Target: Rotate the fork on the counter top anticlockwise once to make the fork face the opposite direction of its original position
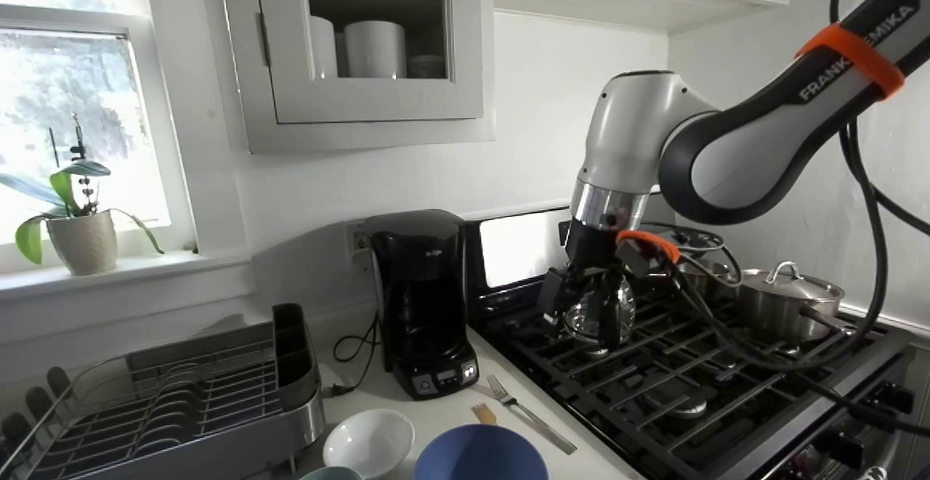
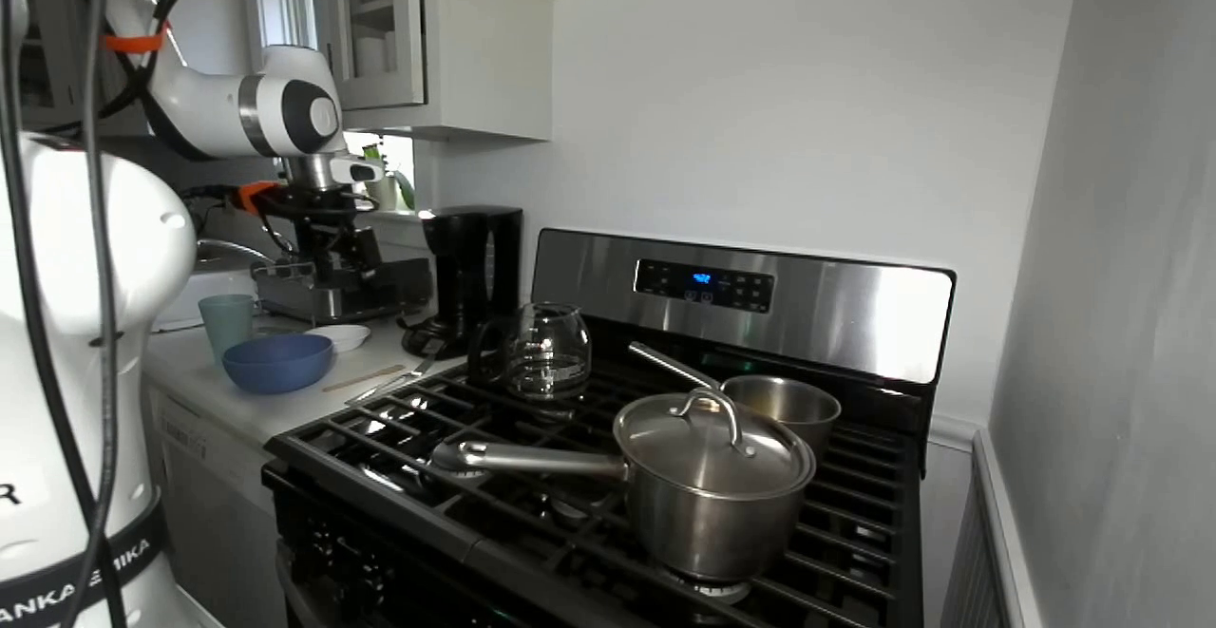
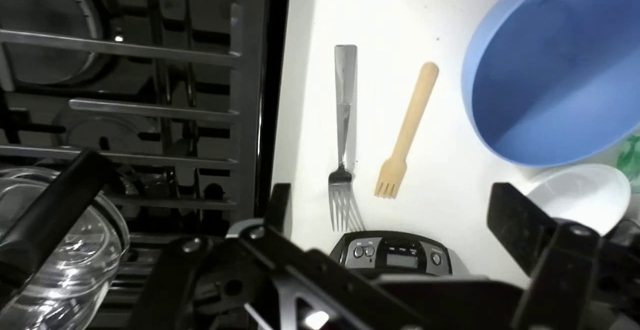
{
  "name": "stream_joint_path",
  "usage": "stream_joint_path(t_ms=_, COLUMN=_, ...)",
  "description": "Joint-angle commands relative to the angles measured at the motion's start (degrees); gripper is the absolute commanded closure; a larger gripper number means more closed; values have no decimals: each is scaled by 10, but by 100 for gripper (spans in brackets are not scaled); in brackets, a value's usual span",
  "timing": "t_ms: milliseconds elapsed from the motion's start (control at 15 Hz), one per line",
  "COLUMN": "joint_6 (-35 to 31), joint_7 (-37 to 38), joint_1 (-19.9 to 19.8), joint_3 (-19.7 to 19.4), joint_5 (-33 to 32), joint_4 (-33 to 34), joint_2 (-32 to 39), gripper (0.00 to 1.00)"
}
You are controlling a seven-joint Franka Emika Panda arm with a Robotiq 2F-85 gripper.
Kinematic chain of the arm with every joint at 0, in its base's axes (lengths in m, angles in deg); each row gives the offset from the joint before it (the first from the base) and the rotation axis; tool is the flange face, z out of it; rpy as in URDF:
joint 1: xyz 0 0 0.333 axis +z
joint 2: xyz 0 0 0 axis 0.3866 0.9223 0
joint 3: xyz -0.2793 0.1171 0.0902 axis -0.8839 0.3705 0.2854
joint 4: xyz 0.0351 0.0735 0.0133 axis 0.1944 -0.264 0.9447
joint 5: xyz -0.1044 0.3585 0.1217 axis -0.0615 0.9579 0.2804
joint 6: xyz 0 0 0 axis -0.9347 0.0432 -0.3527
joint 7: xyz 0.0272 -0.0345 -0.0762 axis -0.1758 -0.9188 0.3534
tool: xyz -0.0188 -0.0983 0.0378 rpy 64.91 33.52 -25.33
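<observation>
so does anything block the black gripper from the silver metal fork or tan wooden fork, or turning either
Nothing visible stands between the black gripper and the silver metal fork or tan wooden fork. Turning could be tighter: they lie close together, with the tall black coffee maker near their prongs.

Below the fingers (image 3: 520, 227) and apart from them, a shiny metal fork (image 3: 343, 120) lies on the white table (image 3: 455, 185), tines toward the fingers in the wrist view, squared-off handle pointing away, its line nearer one finger than the other; beside it a pale wooden fork (image 3: 411, 123) lies flat at a slight slant, rounded handle end away, tines roughly midway between the fingers
</observation>
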Motion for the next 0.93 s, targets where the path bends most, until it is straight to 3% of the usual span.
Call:
stream_joint_path(t_ms=0, joint_6=-92, joint_7=93, joint_1=-10, joint_3=6, joint_5=-101, joint_4=-10, joint_2=84, gripper=0)
stream_joint_path(t_ms=200, joint_6=-104, joint_7=191, joint_1=-16, joint_3=-5, joint_5=-237, joint_4=-5, joint_2=137, gripper=0)
stream_joint_path(t_ms=467, joint_6=-82, joint_7=315, joint_1=11, joint_3=-37, joint_5=-380, joint_4=23, joint_2=197, gripper=0)
stream_joint_path(t_ms=533, joint_6=-80, joint_7=335, joint_1=17, joint_3=-41, joint_5=-396, joint_4=32, joint_2=212, gripper=0)
stream_joint_path(t_ms=600, joint_6=-91, joint_7=282, joint_1=-2, joint_3=-26, joint_5=-349, joint_4=3, joint_2=178, gripper=0)
stream_joint_path(t_ms=867, joint_6=-89, joint_7=311, joint_1=7, joint_3=-34, joint_5=-374, joint_4=22, joint_2=209, gripper=0)
